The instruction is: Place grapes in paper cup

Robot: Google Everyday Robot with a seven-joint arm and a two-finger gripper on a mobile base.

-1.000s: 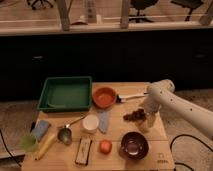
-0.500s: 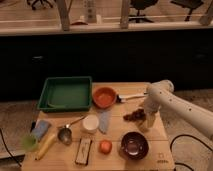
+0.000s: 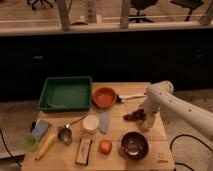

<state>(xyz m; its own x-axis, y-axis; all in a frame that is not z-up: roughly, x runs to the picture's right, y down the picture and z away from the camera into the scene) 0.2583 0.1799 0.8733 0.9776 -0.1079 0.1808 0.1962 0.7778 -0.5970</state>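
The grapes (image 3: 132, 116), a small dark bunch, lie on the wooden table right of centre. My gripper (image 3: 144, 121) hangs from the white arm (image 3: 165, 100) and points down at the table. It stands right beside the bunch, at its right end, and looks open, with nothing lifted. The paper cup (image 3: 90, 123) is a short white-cream cup standing upright near the table's middle, well left of the grapes and the gripper.
A green tray (image 3: 65, 93) sits at the back left, with an orange bowl (image 3: 104, 97) and a brush (image 3: 130, 98) beside it. A maroon bowl (image 3: 134, 145) is just in front of the gripper. An orange fruit (image 3: 105, 146), a metal scoop (image 3: 65, 134), a banana (image 3: 45, 146) and a green cup (image 3: 29, 142) lie along the front left.
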